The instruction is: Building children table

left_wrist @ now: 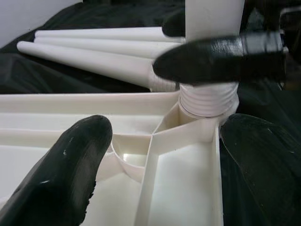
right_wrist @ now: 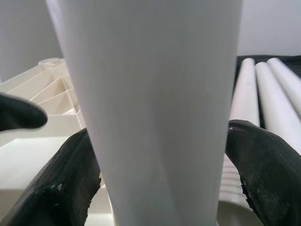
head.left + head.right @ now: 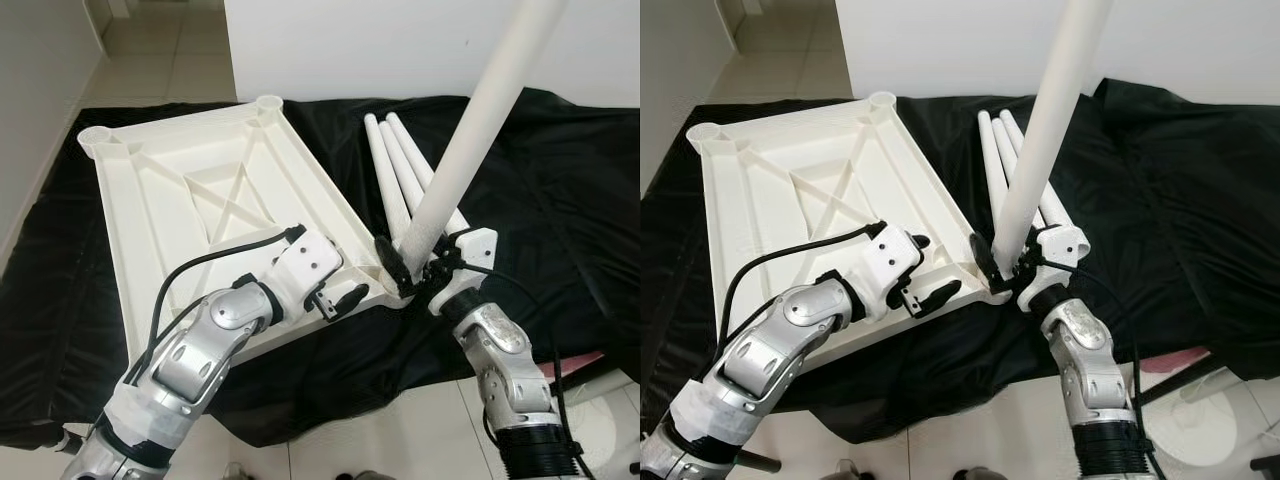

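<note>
Children's table, unassembled: white plastic tabletop (image 3: 200,200) lying underside up on a black cloth (image 3: 540,180) spread over a table above a tiled floor (image 3: 400,430), ribs and corner sockets exposed. One table leg (image 3: 470,130) standing tilted in the near right corner socket (image 1: 207,106), threaded end seated at the socket mouth. Three spare legs (image 3: 400,165) lying side by side on the cloth just beyond that corner.

Handling: moulded plastic, judged light and stiff; smooth tapered leg likely slippery under rubber pads, prone to slide or cant off the thread. Best hold judged low on the leg, near the threads, for turning; tabletop best steadied by its rim or a rib beside the socket.

Right gripper (image 3: 425,265): clamped round the base of the upright leg, one finger each side, seen close in the right wrist view. Left gripper (image 3: 335,298): fingers spread apart, over the near edge of the tabletop close to the socket, holding nothing.

Edges and room: worked corner overhanging toward the near edge of the cloth; white wall (image 3: 400,40) beyond; spare legs close on the far side of the socket, limiting wrist swing there; open cloth to the right.
</note>
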